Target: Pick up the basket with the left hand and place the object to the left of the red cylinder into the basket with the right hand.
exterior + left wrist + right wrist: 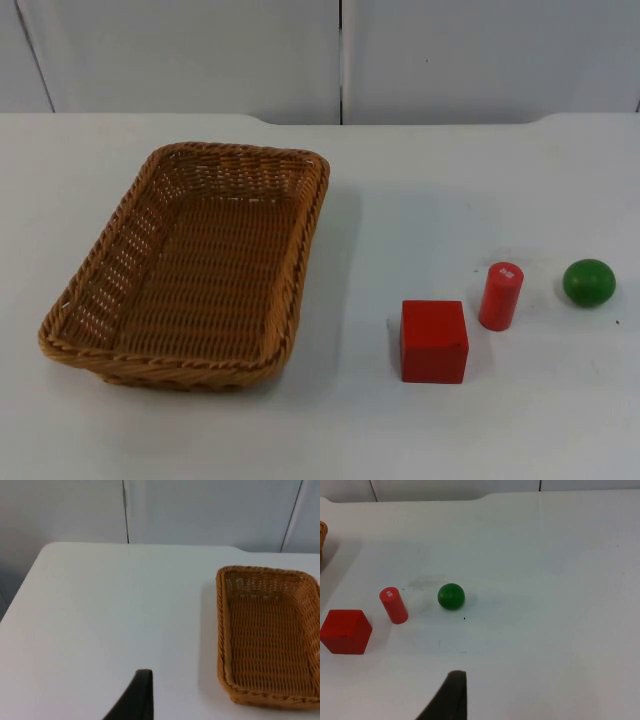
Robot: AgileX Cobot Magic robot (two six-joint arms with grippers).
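An empty tan woven basket [190,265] lies on the left half of the white table. To its right stands a red cube [434,341], and an upright red cylinder [500,296] is just right of the cube. A green ball [588,282] rests farthest right. My left gripper [137,697] hovers over bare table, well apart from the basket [267,635]. My right gripper [450,695] hangs over bare table too, a good way back from the cube [345,631], the cylinder [394,605] and the ball [451,596]. Neither gripper holds anything that I can see.
The grey partition wall [340,50] closes off the table's far side. A strip of open white table separates the basket from the cube. In the left wrist view the table's side edge [20,595] drops off on the side away from the basket.
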